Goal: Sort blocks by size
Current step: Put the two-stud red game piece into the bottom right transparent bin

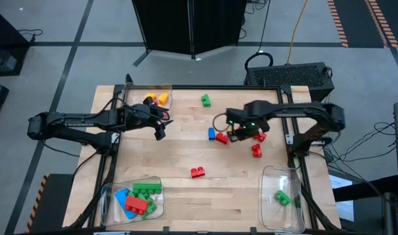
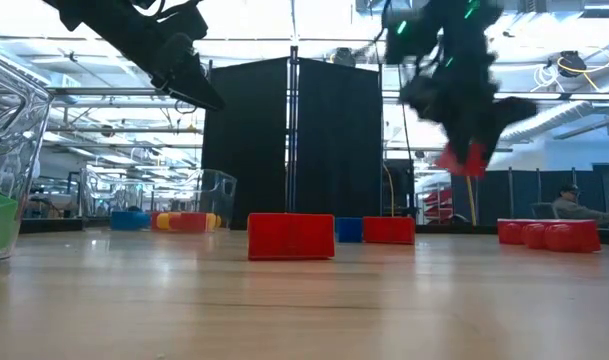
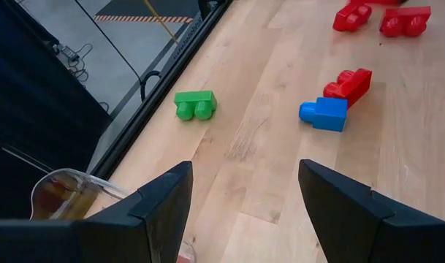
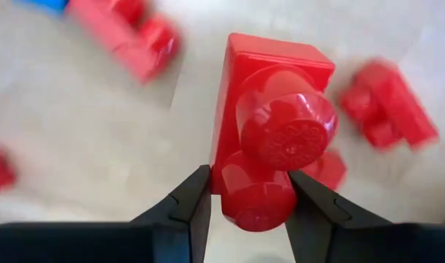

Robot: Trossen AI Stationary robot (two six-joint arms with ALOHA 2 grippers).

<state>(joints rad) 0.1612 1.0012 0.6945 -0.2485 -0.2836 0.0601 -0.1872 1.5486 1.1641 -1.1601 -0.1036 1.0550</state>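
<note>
My right gripper (image 1: 241, 134) hangs above the middle right of the table, shut on a red two-stud block (image 4: 269, 139) that shows lifted in the low view (image 2: 462, 158). Loose on the wood lie a blue block (image 1: 212, 133), a red one beside it (image 1: 221, 138), two more red ones (image 1: 257, 150) under my right arm, a red one (image 1: 198, 172) nearer the front and a green one (image 1: 205, 100) at the back. My left gripper (image 3: 244, 212) hovers open at the far left (image 1: 161, 128), with nothing between its fingers. My right gripper pinches the red block between its two fingers, which sit on the two opposite sides of one end (image 4: 221, 186), by the stud nearest the wrist. The fingers come from above, pointing down. The block is lifted clear of the table and hangs below the fingers (image 2: 474, 160).
Three clear trays stand at the table's corners: far left (image 1: 141, 91) with orange and yellow blocks, near left (image 1: 114, 196) with green, blue and red long blocks, near right (image 1: 270, 209) with a green block. A raised frame edges the table.
</note>
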